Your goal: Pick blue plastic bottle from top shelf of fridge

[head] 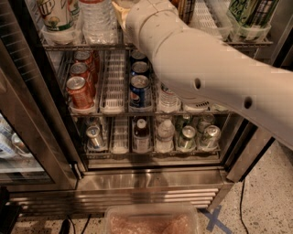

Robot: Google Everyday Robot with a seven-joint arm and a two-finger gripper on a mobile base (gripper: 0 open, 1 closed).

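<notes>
My white arm (206, 77) reaches from the right up into the fridge (137, 180), over the top shelf (78, 45). My gripper is past the top edge of the camera view, beyond the arm's wrist (146, 18), so it does not show. The blue plastic bottle is not in view; it is hidden behind the arm or above the frame. On the top shelf I see a bottle with a white and green label (57, 16), a clear ribbed water bottle (97, 20), a slim brown-striped can (185, 9) and a green-labelled bottle (249, 13).
The rack below holds red cans (80, 91), blue cans (139, 89) and a water bottle (168, 100). The lowest rack holds several cans and small bottles (165, 135). The open dark door frame (41, 114) stands at the left. A clear tub (151, 221) sits on the floor in front.
</notes>
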